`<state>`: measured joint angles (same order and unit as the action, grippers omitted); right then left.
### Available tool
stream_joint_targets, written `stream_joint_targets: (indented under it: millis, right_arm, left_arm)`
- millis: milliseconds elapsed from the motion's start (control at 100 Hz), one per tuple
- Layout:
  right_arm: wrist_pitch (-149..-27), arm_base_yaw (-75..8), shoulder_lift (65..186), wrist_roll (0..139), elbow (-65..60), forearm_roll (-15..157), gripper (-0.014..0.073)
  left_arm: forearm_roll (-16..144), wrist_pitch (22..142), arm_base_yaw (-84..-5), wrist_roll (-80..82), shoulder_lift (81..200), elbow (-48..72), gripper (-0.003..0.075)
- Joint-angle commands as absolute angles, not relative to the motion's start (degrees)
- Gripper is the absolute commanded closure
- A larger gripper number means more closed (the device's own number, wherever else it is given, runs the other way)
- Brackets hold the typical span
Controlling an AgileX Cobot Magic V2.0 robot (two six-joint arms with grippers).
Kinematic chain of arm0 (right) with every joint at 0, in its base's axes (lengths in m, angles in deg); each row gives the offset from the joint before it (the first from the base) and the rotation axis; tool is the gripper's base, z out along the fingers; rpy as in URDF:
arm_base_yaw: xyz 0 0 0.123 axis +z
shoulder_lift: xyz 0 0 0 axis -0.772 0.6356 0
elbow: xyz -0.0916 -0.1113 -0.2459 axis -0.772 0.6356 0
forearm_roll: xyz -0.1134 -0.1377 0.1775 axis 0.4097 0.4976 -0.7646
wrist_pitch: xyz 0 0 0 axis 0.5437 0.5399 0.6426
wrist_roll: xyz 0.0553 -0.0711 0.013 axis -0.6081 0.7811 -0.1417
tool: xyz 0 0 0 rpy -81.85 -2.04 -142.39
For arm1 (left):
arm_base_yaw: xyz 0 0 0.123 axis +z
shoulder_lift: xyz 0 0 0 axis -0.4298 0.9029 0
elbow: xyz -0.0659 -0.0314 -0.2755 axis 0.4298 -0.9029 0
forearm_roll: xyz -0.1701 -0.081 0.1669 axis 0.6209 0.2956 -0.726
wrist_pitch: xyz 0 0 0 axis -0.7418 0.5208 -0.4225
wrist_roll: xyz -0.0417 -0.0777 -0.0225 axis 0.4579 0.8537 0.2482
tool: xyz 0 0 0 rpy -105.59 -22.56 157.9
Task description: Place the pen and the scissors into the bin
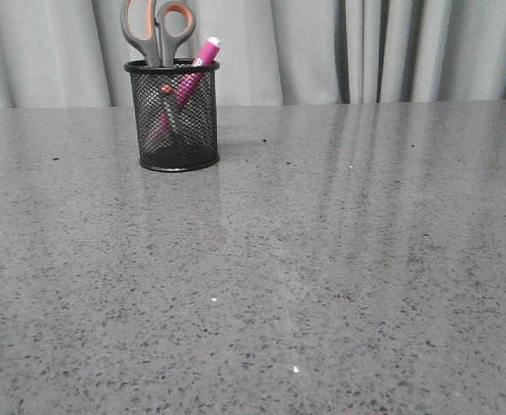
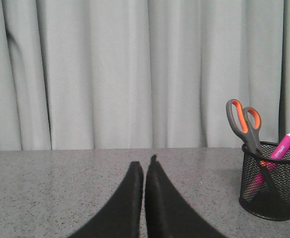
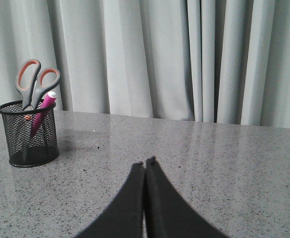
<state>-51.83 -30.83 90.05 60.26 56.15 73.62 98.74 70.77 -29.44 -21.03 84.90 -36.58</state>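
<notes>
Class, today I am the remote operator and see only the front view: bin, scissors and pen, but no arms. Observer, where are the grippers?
Observer: The left gripper is shut, empty, above bare table.
Operator: And the right one?
Observer: The right gripper is shut too, holding nothing, well clear of the bin.
Operator: My frame crops the scissors. Are the handles whole?
Observer: Yes, both orange-lined loops of the scissors stand above the rim, beside the pen.
</notes>
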Motion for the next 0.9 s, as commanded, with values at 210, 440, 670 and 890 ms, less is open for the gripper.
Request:
stream_joint_targets:
  millis: [210, 440, 670, 890]
  right_arm:
    - [-47.1, -31.2, 90.1, 60.8, 54.8, 73.9, 0.0665]
    - [-47.2, -31.2, 90.1, 60.6, 54.8, 73.8, 0.0665]
    - [-47.2, -31.2, 90.1, 60.6, 54.8, 73.8, 0.0665]
    - [-47.2, -31.2, 90.1, 60.6, 54.8, 73.8, 0.0665]
  left_arm:
    - [103.5, 68.5, -29.4, -20.4, 85.6, -35.2, 0.0739]
    - [103.5, 68.5, -29.4, -20.4, 85.6, -35.2, 0.0739]
    - [103.5, 68.5, -29.4, -20.4, 85.6, -35.2, 0.0739]
    - [99.9, 68.5, -29.4, -20.0, 85.6, -35.2, 0.0739]
